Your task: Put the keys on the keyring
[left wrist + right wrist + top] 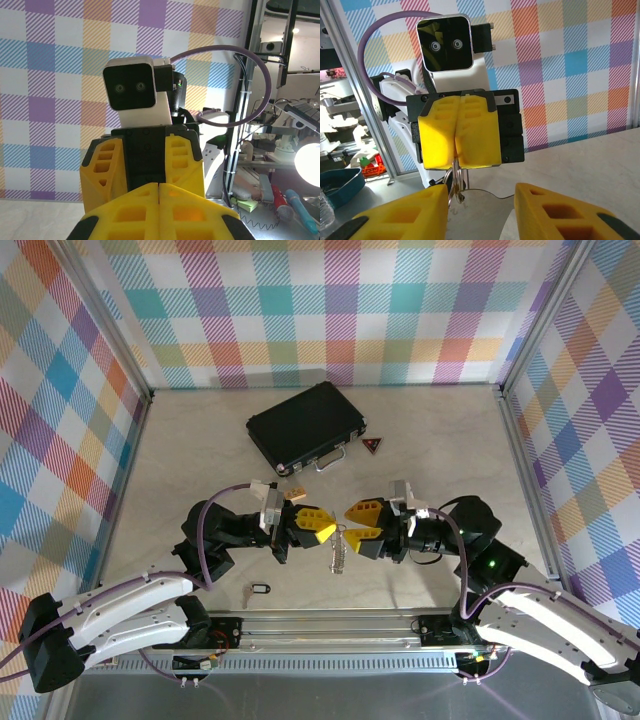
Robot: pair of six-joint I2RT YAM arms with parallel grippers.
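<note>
The left pincer [326, 530] is clamping shut on the loop of the small silvery metal keys [340, 552], which are dangling lengthwise downward; the right pincer [354, 523] is gaping just beside them; the tiny black oval keyring [261, 588] is lying on the pale table [190, 450], nearer the left arm.

No readable words, numbers or brands. A small dark triangular tag [372, 445] with a red mark lies toward the table's [200, 450] far edge, too small to decipher.

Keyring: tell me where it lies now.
In the top view the keyring lies on the table by its near edge, left of centre, down-left of the keys.
</note>
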